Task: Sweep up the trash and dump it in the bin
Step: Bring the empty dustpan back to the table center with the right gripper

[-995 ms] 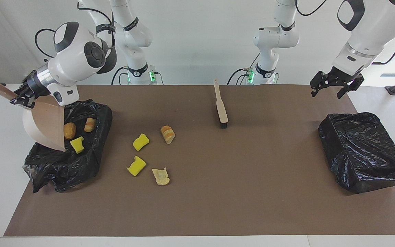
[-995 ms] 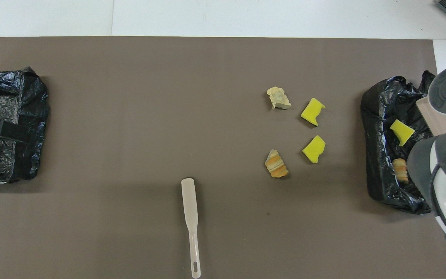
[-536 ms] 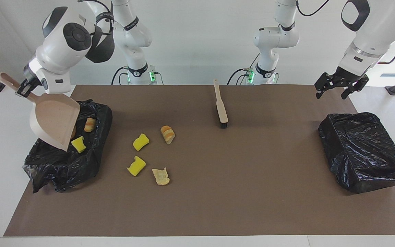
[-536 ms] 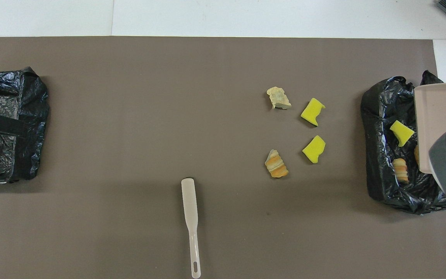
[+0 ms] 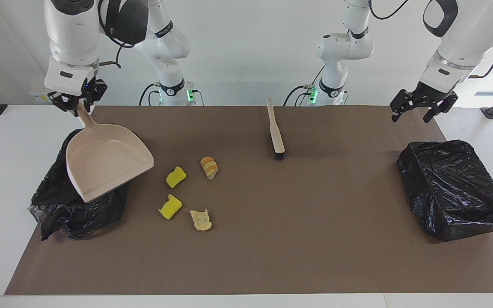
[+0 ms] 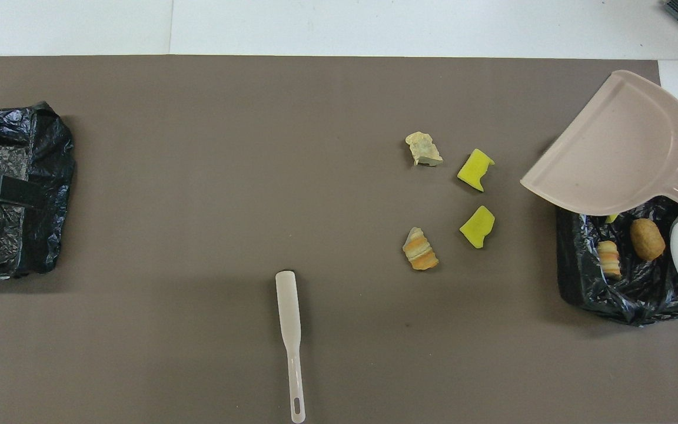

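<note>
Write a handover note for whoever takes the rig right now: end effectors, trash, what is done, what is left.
Right end effector: shut on the dustpan handle, holding the empty pan over the bin at the right arm's end.
Left end effector: open, waiting in the air near the second bin.
Done: a round brown chunk and a striped chunk lie in the first bin, a yellow scrap just showing under the pan.
Left: four pieces on the mat: two yellow sponges, a striped bread piece, a pale chunk. The brush lies untouched, nearer the robots.
</note>
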